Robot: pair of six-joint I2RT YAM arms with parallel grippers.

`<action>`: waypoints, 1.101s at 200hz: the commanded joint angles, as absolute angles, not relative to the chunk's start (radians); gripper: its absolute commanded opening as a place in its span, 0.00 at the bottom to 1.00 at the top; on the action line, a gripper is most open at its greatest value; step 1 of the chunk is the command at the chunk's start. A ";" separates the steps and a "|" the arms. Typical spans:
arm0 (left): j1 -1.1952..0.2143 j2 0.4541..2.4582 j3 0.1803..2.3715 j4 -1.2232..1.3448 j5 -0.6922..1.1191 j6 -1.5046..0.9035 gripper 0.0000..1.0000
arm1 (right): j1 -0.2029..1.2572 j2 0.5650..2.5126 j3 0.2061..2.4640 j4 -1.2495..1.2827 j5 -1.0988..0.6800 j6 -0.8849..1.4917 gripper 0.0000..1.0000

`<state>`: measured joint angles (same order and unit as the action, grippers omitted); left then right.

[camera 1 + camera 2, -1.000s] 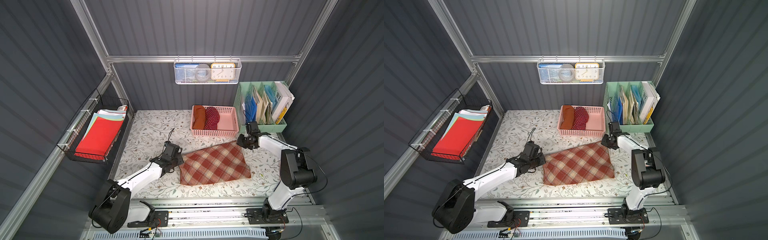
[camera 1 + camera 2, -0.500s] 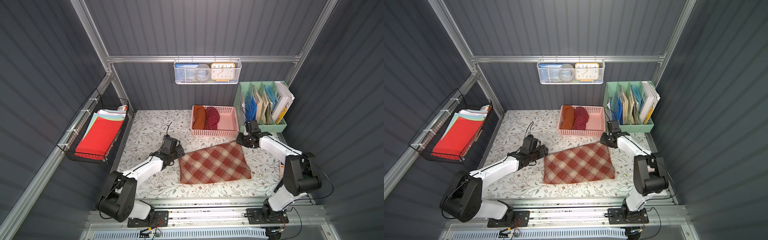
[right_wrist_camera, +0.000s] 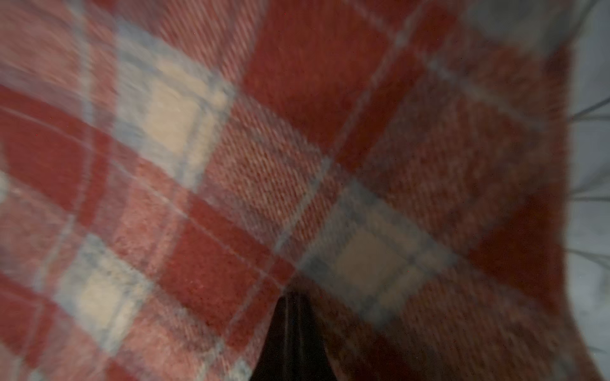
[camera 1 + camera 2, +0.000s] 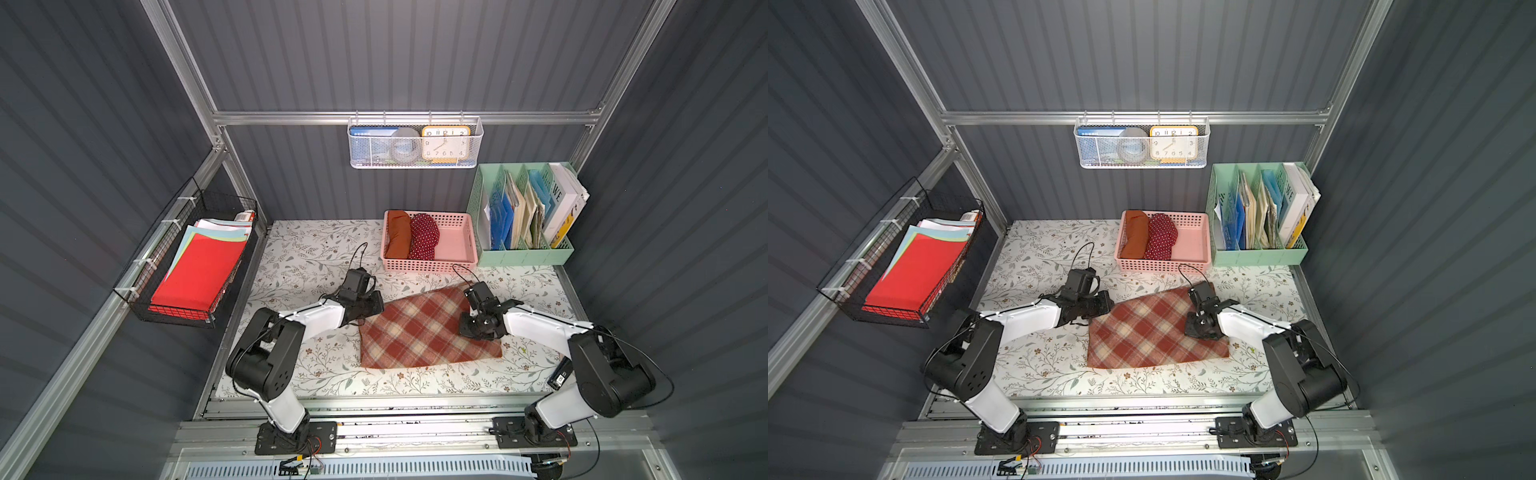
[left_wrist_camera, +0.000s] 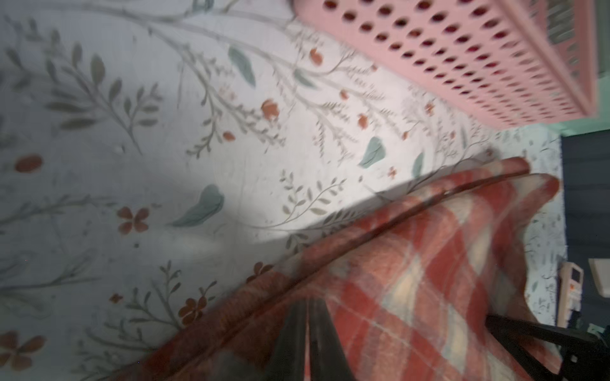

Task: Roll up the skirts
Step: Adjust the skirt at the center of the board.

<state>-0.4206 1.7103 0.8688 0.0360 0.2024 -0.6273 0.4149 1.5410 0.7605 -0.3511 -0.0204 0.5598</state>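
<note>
Left fingers (image 5: 290,336) and right fingers (image 3: 284,336), closed and empty over the plaid skirt (image 4: 419,332); shallow pinches may slip, skewing the roll.

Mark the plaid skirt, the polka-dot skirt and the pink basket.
plaid skirt (image 4: 415,332): a top view, middle of the cloth.
polka-dot skirt (image 4: 424,237): a top view, middle of the roll.
pink basket (image 4: 428,264): a top view, near wall.

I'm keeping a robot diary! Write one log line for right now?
left gripper: shut, empty, over plaid skirt, back left | right gripper: shut, empty, over plaid skirt, right side | orange skirt, polka-dot skirt: rolled, in pink basket
</note>
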 commanded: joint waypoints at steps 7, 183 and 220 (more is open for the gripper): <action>-0.413 1.697 0.788 0.045 0.181 -0.603 0.00 | 0.421 1.655 0.789 -0.327 -0.034 0.595 0.00; -0.416 0.925 0.476 -0.375 0.200 -0.731 0.66 | 0.435 1.965 1.349 -0.517 -0.066 0.365 0.14; -0.416 1.058 0.486 -0.356 0.137 -0.767 0.73 | 0.467 1.809 1.250 -0.539 -0.035 0.387 0.21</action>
<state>-0.4145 1.0328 0.4896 -0.2951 0.2039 -0.7364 0.4435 1.9167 1.3003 -0.4957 -0.0555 0.3828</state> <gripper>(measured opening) 0.728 0.197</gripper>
